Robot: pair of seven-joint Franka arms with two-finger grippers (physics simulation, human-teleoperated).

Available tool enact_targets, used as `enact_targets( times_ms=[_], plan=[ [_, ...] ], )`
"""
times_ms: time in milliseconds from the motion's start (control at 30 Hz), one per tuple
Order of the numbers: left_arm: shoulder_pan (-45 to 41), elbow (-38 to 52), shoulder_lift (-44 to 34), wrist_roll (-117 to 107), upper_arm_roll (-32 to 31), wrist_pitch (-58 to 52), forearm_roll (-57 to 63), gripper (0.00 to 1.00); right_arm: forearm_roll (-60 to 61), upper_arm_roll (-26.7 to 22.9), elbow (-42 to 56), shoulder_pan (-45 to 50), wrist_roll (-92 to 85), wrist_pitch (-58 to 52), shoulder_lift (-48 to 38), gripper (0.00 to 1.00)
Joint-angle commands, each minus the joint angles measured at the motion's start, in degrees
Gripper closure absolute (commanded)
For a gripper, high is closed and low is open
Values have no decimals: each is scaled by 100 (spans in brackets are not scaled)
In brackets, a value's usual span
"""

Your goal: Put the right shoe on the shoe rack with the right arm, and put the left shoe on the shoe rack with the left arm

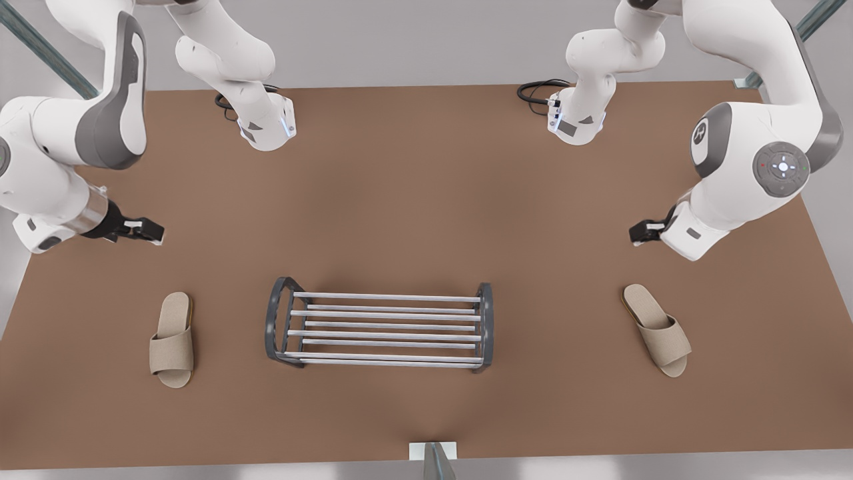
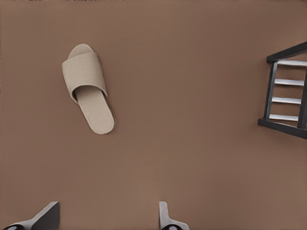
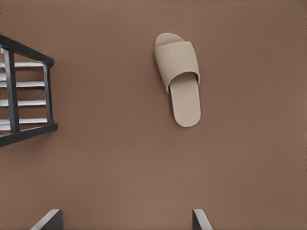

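1. Approach step: the left gripper (image 1: 643,232) and right gripper (image 1: 143,230) hovered, fingers spread, empty.
2. Seen in the front view, the left shoe (image 1: 657,329) lay at 9 o'clock of the shoe rack (image 1: 381,331), the right shoe (image 1: 172,339) at 3 o'clock.
3. Next, likely: descend and grasp.

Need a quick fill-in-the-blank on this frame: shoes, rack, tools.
1. The shoe rack holds ___ shoes.
2. The left tool hovers with its fingers ___.
3. In the front view, the left shoe lies to the rack's ___.
4. The right tool hangs near the other shoe, its fingers ___.
Missing: no; open; left; open.
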Motion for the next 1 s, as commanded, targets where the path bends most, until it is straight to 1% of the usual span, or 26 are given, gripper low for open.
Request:
enact_targets(
  times_ms=[0, 33, 67, 100, 133, 167, 200, 233, 267, 300, 333, 367, 400, 467, 500, 533, 567, 600, 633, 667, 700, 733, 800, 833, 900, 967],
  plan=[
    [0, 47, 24, -1032, -13, 119, 4, 0, -20, 18, -16, 46, 82, 468, -17, 0],
    [0, 82, 60, -1111, 5, 110, 13, 0, -37, 79, -130, 55, 21, 626, -17, 0],
    [9, -224, 130, -1085, 66, 48, -4, 0, -511, 255, -394, 63, -163, 1276, -35, 0],
    [0, -1392, -247, -962, 1181, 1277, -1566, 0, -1021, 326, -789, 63, -1199, 1970, -26, 0],
    [-70, -2842, -687, 99, 1770, 2736, -2718, 0, -1592, 317, -1254, 55, -1973, 3024, -17, 0],
    [-264, -3766, -810, 1031, 2052, 3931, -3475, 0, -2268, 317, -1712, 46, -2632, 4140, -26, 0],
    [-360, -4803, -898, 2533, 2106, 5496, -4423, 0, -3103, 247, -2274, 19, -3222, 5853, -17, 0],
    [-360, -5287, -837, 4721, 2123, 6235, -6478, 0, -3982, -122, -2688, -33, -3626, 7550, 53, 0],
    [-650, -5525, -609, 6866, 2106, 7307, -8834, 0, -5133, -491, -2732, -103, -3644, 8921, 272, 0],
    [-879, -5525, -538, 8520, 2053, 8169, -10866, 0, -6092, -878, -2539, -209, -3662, 10354, 747, 0],
    [-879, -5534, -582, 8961, 2062, 8311, -11834, 0, -6655, -914, -2275, -350, -3776, 10743, 967, 0],
    [-879, -5710, -599, 8970, 2062, 8293, -12396, 0, -7208, -914, -2020, -446, -3785, 10752, 1055, 0],
    [-879, -5965, -591, 8970, 2053, 7986, -13090, 0, -7534, -878, -2029, -587, -3785, 10760, 1064, 0],
    [-888, -6062, -547, 8979, 2053, 7872, -14594, 0, -8044, -870, -2064, -596, -3750, 10760, 1055, 0],
    [-862, -6000, -336, 9022, 2070, 7257, -14788, 0, -8070, -773, -2064, -587, -3750, 10760, 1099, 0],
    [-747, -5868, -301, 9514, 2079, 7150, -14797, 0, -8193, -755, -2108, -587, -3741, 10769, 1117, 0],
    [-624, -5859, -309, 9866, 2088, 7150, -14779, 0, -8422, -606, -2108, -569, -3741, 10769, 1134, 0],
    [-580, -5903, -292, 10042, 2106, 7168, -14770, 0, -8651, -606, -2108, -534, -3758, 10760, 1231, 0],
    [-580, -5965, -266, 10437, 2342, 7142, -14797, 0, -8659, -606, -2099, -517, -3794, 10752, 1389, 0],
    [-580, -5939, -152, 11018, 2826, 6554, -14875, 0, -8712, -606, -2099, -517, -3864, 10743, 1512, 0],
    [-580, -5868, 60, 11404, 2826, 6131, -15235, 0, -8940, -606, -2090, -534, -3873, 10734, 1609, 0],
    [-580, -5842, 68, 11589, 2809, 6096, -15473, 0, -9134, -606, -2064, -561, -3882, 10708, 1802, 0],
    [-580, -5833, 60, 11703, 2800, 6061, -15640, 0, -9301, -606, -1959, -578, -3890, 10146, 1899, 0],
    [-580, -5833, 68, 11703, 2782, 6061, -15807, 0, -9573, -597, -1818, -561, -3890, 9654, 1890, 0],
    [-589, -5736, 165, 11712, 2774, 6061, -15816, 0, -9591, -307, -1739, -578, -3803, 8862, 1846, 0],
    [-580, -5438, 358, 11703, 2774, 6069, -15851, 0, -9644, -202, -1633, -561, -3293, 8361, 1828, 0]
  ],
)
